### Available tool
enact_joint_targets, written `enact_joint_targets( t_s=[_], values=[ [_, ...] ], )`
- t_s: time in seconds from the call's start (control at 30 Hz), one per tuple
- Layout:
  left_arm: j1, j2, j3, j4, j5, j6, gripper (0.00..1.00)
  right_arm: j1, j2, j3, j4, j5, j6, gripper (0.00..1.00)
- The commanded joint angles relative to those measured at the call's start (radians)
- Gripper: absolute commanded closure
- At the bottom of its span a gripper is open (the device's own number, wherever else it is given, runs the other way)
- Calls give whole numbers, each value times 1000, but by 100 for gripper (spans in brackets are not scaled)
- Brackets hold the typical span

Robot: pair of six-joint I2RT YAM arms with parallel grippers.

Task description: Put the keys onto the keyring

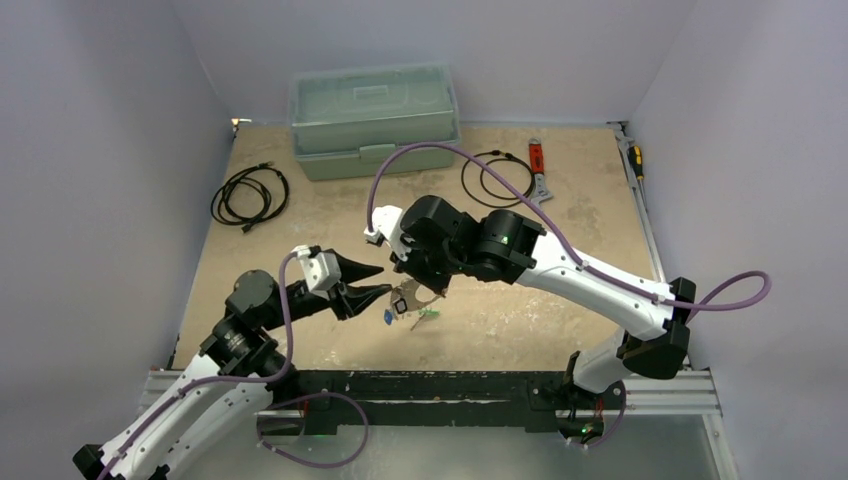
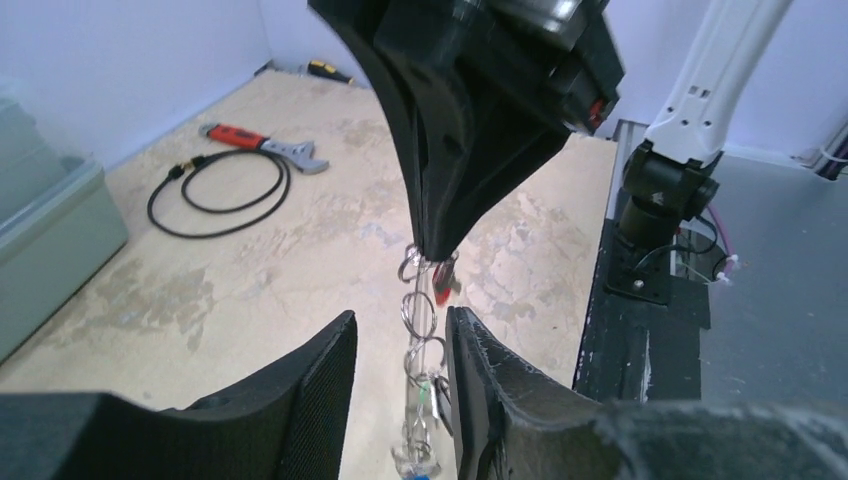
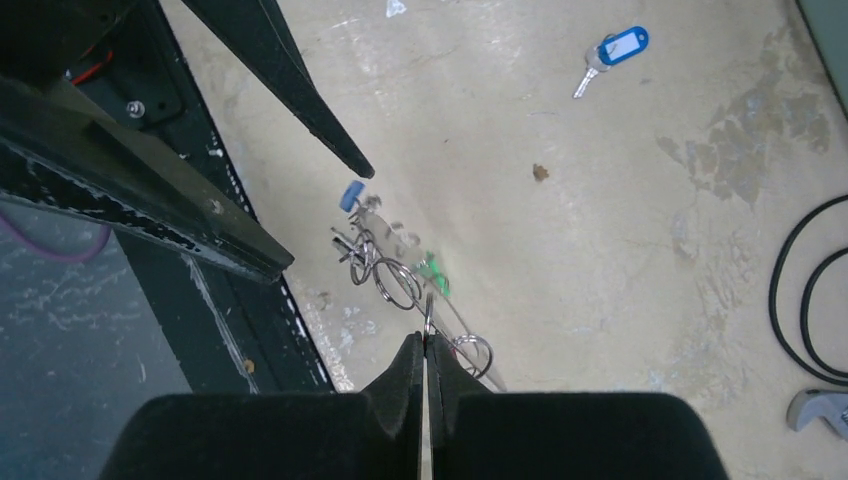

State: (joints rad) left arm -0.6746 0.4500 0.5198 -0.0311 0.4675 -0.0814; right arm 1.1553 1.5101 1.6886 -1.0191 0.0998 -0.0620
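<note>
**Step in hand.** The right gripper (image 1: 428,292) hangs over the near middle of the table. Its jaws are pressed fully together on the top wire of the keyring (image 3: 397,283), which looks like a bunch of thin linked loops dangling below the fingertips.

The left gripper (image 2: 400,330) comes in from the keyring's left. Its jaws are parted partway, one finger on each side of the hanging loops, and they grip nothing.

On the keyring already:
- blue-headed key (image 3: 351,194) at the lower end
- green-headed key (image 3: 433,271) near the middle
- small red piece (image 2: 446,283) just under the right fingertips, probably a key head

I cannot tell whether the lowest loop touches the table.

A blue-tagged key (image 3: 615,48) lies flat, well apart from the keyring, and is not threaded.

Judgement: this is mid-task, a two-handed re-grip of the keyring before another key goes on.

**Next move.** The left jaws need to close on one lower loop only, square to the wire, to steady it. The wire is very slender and hangs free, so it may swing or slip out.

**Surface and room.**
- Pale, plain walls close in three sides.
- The table (image 1: 300,230) is a tan board, scuffed with paler patches.
- Beyond the keyring, at the far wall, sits a grey-green lidded box (image 1: 372,120).
- Black cable coils lie far-left (image 1: 250,195) and far-right (image 1: 497,180) of the keyring.
- A red-handled wrench (image 1: 538,165) lies just beside the right coil.
- A screwdriver (image 1: 635,160) lies at the far right edge.
</note>
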Motion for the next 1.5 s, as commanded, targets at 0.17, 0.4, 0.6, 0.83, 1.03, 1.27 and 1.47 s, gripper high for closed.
enact_joint_targets(
  t_s=[0.17,0.4,0.6,0.83,1.03,1.27,1.47],
  values=[
    [4,26,-24,148,141,-23,65,3,-44,14,-18,-97,-71,100],
    [3,60,-52,214,188,-71,67,7,-45,13,-8,-136,-88,100],
    [2,66,-73,255,240,-73,68,42,-39,8,-12,-153,-104,100],
    [-19,23,-118,303,303,2,74,69,-40,2,-6,-152,-123,100],
    [-46,-3,-136,304,334,66,80,86,-63,-12,14,-158,-136,100],
    [-57,14,-137,297,337,77,83,101,-70,-18,30,-146,-143,100],
    [-56,-4,-129,263,285,124,70,112,-68,-14,23,-145,-147,100]
  ],
)
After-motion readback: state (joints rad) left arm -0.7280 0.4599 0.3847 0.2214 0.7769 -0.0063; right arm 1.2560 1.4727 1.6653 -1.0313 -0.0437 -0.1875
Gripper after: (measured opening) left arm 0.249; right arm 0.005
